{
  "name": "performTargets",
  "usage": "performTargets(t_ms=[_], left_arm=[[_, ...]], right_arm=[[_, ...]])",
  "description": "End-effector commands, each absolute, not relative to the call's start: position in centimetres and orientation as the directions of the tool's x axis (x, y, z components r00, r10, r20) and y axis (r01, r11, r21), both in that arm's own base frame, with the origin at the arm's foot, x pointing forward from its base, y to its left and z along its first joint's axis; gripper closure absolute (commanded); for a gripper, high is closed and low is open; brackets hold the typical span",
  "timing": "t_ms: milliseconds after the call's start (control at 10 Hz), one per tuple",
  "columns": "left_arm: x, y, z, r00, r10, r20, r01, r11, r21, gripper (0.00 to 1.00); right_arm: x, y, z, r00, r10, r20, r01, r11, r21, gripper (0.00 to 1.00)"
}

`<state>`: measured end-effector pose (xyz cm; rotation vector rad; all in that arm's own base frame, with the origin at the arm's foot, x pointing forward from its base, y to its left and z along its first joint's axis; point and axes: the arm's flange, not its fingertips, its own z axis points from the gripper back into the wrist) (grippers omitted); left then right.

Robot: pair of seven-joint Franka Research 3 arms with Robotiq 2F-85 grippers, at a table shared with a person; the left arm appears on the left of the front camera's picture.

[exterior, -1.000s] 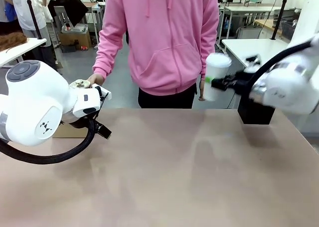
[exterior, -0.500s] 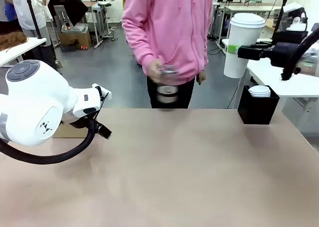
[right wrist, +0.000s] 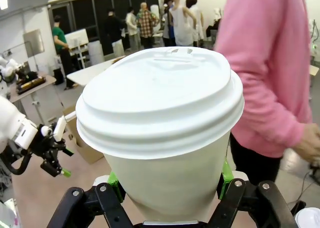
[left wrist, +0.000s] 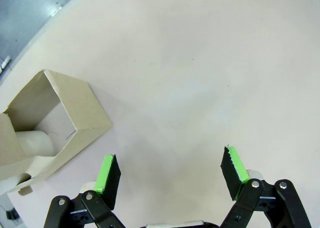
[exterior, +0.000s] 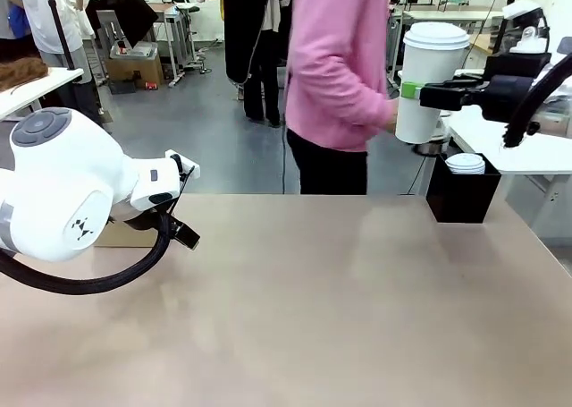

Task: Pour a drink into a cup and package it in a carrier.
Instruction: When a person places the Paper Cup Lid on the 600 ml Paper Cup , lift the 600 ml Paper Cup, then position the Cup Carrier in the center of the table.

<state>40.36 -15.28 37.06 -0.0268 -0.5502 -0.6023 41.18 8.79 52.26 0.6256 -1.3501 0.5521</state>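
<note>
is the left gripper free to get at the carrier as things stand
Probably yes: the left gripper is open and empty, and bare table lies between it and the carrier close by.

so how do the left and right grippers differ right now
The left gripper stands open and empty; the right gripper is shut on the lidded white paper cup. The left gripper points down at the table, beside the brown cardboard carrier; the right gripper reaches out level, raised near the table's far right edge. Both are black with green pads.
</note>
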Motion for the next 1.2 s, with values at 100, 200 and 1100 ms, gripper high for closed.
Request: performTargets(t_ms=[100,200,1100], left_arm=[[40.3,-15.2,37.1,0.686,-0.529,0.499,0.544,0.829,0.131,0.0],[40.3,-15.2,37.1,0.686,-0.529,0.499,0.544,0.829,0.131,0.0],[40.2,-15.2,40.9,0.711,-0.512,0.483,0.517,0.845,0.135,0.0]], right_arm=[[41.4,8.5,52.3,0.141,-0.002,0.99,-0.688,0.719,0.099,0.2],[41.4,8.5,52.3,0.141,-0.002,0.99,-0.688,0.719,0.099,0.2],[41.4,8.5,52.3,0.141,-0.002,0.99,-0.688,0.719,0.099,0.2]])
